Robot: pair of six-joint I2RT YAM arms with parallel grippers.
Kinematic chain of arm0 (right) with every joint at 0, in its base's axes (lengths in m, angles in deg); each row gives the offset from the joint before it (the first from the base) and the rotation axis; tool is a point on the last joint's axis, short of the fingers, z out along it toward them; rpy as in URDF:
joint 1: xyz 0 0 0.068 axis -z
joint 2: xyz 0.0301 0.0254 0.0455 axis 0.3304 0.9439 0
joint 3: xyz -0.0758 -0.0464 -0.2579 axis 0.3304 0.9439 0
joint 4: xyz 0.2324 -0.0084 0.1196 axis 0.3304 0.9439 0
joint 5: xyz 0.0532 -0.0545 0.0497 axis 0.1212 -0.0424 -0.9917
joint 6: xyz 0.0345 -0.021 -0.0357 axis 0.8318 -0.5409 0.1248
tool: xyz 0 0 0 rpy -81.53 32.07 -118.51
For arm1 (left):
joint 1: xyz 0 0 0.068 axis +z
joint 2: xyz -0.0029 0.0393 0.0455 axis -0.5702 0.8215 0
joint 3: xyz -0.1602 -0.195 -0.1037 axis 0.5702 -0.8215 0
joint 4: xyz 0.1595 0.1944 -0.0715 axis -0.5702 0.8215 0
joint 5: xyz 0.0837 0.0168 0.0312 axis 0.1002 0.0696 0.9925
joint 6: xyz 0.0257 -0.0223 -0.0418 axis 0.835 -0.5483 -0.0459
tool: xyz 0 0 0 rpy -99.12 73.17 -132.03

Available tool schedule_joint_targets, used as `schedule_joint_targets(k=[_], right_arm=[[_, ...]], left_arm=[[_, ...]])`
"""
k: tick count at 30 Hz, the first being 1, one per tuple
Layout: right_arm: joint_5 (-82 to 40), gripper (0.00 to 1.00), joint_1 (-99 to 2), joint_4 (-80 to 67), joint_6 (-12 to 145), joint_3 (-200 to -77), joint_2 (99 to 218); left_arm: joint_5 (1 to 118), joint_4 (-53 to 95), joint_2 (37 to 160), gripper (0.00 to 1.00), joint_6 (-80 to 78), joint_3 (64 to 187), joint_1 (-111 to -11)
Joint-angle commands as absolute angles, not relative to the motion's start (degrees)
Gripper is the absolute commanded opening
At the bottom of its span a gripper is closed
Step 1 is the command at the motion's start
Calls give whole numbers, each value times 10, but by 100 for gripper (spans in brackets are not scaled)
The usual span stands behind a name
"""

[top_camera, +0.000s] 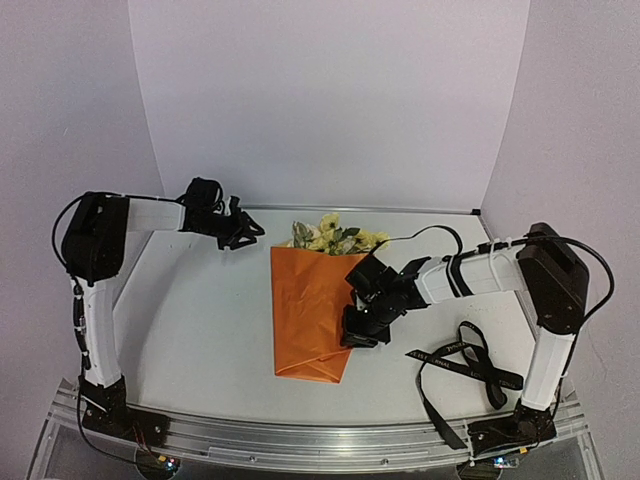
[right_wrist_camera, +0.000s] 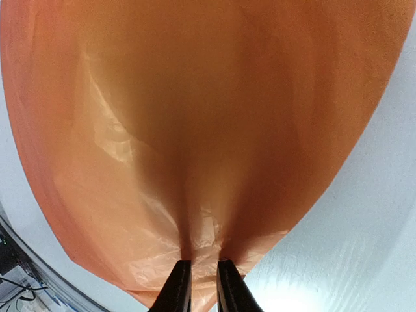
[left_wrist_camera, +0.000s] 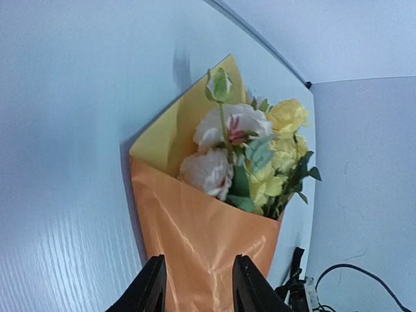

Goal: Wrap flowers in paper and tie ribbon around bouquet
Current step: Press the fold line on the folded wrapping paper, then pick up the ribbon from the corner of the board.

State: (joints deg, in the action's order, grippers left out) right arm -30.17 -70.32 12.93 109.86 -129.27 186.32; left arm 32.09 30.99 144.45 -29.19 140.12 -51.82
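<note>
Jaws of the right gripper (right_wrist_camera: 203, 266) stand narrow, slightly parted over the orange paper (right_wrist_camera: 195, 130). Left gripper (left_wrist_camera: 199, 261) jaws stand apart, holding nothing. One bouquet (top_camera: 305, 310) lies mid-tabletop (top_camera: 200, 320); one black ribbon (top_camera: 470, 360) lies loose on its right, not touching it.

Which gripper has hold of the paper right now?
Neither; the right gripper has its fingers at the paper, but parted. The left gripper hangs open, apart from it, touching nothing.
</note>
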Motion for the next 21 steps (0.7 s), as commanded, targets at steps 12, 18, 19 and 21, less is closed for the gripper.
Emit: schedule_joint_targets(k=[12,18,19,21], right_arm=[[-263,42,-690,222,1048,-1296,1748],[-243,54,-688,225,1044,-1251,1717],[-244,55,-688,225,1044,-1248,1718],[-249,57,-688,221,1045,-1248,1726]], left_arm=[[433,264,1198,37,-334,1079,-681],[477,273,1167,38,-351,1032,-728],[481,273,1164,38,-352,1026,-736],[482,269,1163,39,-353,1018,-754]])
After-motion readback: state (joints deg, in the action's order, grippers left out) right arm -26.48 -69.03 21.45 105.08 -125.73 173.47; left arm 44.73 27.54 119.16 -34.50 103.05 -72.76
